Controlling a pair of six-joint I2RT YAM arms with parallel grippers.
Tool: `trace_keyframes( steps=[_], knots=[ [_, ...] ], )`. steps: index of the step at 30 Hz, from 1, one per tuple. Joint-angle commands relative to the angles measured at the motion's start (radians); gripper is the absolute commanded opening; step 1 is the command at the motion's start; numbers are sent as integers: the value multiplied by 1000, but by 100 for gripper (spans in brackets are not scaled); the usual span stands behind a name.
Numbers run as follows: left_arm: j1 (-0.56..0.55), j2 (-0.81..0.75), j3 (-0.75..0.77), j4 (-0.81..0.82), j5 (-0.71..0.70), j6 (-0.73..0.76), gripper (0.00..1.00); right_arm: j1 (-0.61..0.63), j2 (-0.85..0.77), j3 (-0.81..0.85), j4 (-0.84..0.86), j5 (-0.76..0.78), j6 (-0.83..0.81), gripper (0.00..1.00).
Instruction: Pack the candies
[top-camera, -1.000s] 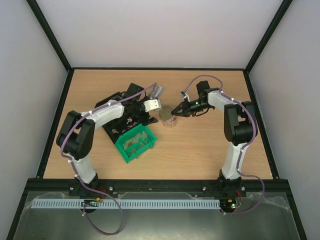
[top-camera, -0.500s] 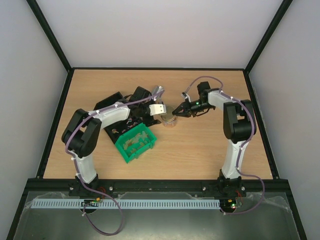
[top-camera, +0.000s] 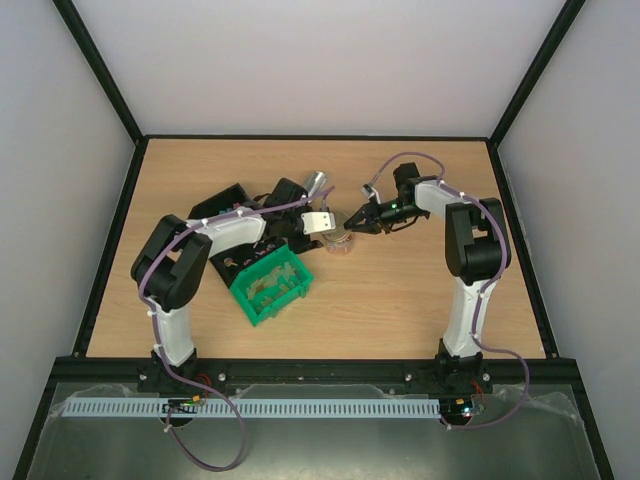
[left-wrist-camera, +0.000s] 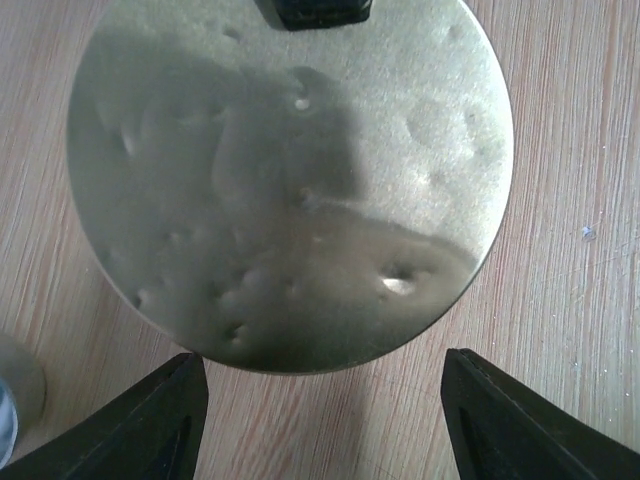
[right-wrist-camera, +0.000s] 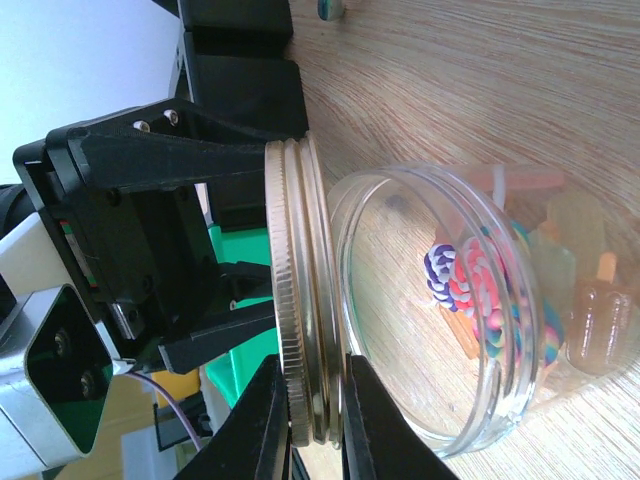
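A clear jar (right-wrist-camera: 430, 190) stands by the right gripper, with the candies (right-wrist-camera: 480, 290) inside it: striped swirl lollipops and pale popsicle shapes. My right gripper (right-wrist-camera: 312, 375) is shut on the rim of a gold metal lid (right-wrist-camera: 300, 250), holding it level just over the jar's mouth. In the left wrist view the lid's round face (left-wrist-camera: 290, 180) fills the frame. My left gripper (left-wrist-camera: 325, 400) is open, its fingers (left-wrist-camera: 150, 420) spread just short of the lid's near edge. From above, the left gripper (top-camera: 326, 224) and the right gripper (top-camera: 351, 223) meet over the jar (top-camera: 341, 243).
A green bin (top-camera: 272, 286) holding pale candies sits left of the jar. Beside it is a black tray (top-camera: 232, 262), partly under the left arm. A metal scoop (top-camera: 317, 183) lies behind the left gripper. Bare wooden table (top-camera: 420, 290) stretches to the right and front.
The left arm has swung right, bringing its gripper up to the lid, and its jaws have narrowed. The right gripper has kept its hold on the lid in place.
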Motion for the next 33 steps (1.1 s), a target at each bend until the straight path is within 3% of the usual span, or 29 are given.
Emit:
trace_keyframes(
  steps=[1,10,20,33],
  knots=[
    [-10,17,-3,45,4,-17,65,-4,10,25,-37,-5,3,5],
    [-18,17,1,62,8,-44,55,-9,2,34,-47,14,-4,14],
    [-18,11,1,61,13,-53,53,-23,-35,37,-52,79,-10,37],
    [-18,6,5,60,23,-64,52,-38,-113,45,-54,272,-22,54]
  ],
)
